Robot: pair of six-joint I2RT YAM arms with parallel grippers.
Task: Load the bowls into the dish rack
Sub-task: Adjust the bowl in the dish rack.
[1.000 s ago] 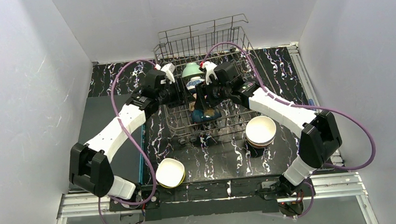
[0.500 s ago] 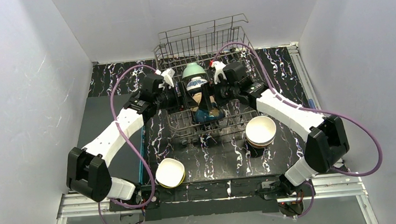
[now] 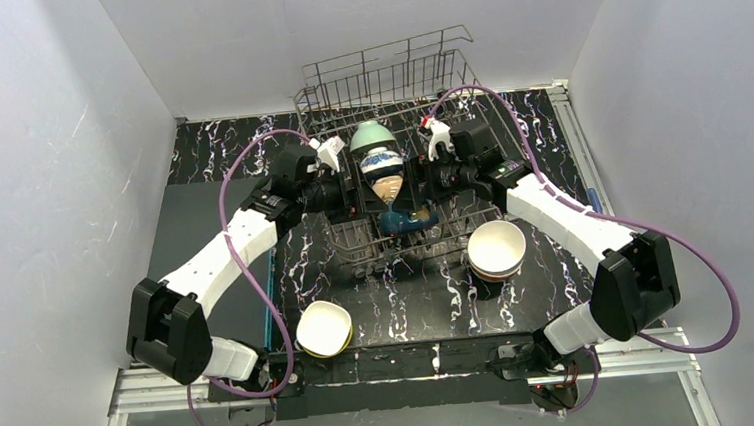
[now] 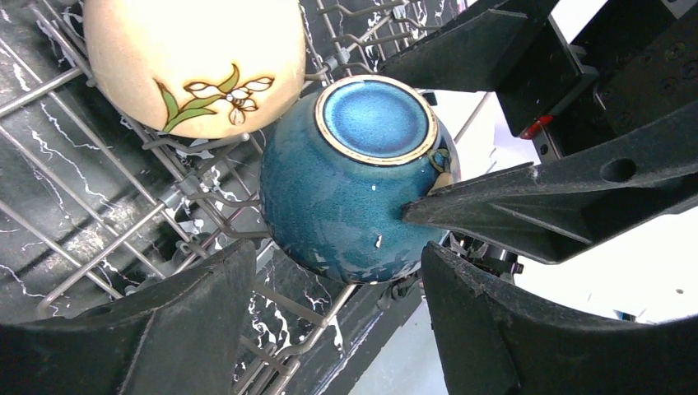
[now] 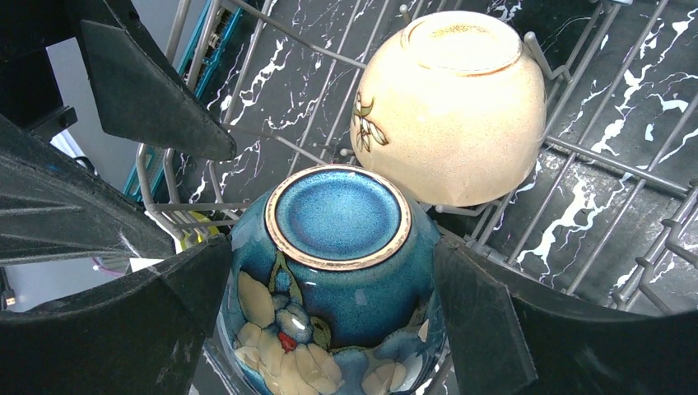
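- Whereas a second ago they crowded together, left gripper (image 4: 337, 251) and right gripper (image 5: 333, 247) now sit further apart, both spread wide.
- Obscured: teal-blue bowl (image 4: 346, 206) rim hidden; contact with the fingers cannot be told.
- Position: bowl upturned in dish rack (image 3: 383, 72), between both finger pairs, beside tan bowl (image 5: 449, 115).

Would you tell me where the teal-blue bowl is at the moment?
In the top view the teal-blue bowl sits in the dish rack, middle of its near side, right beside the tan bowl, which lies farther back.
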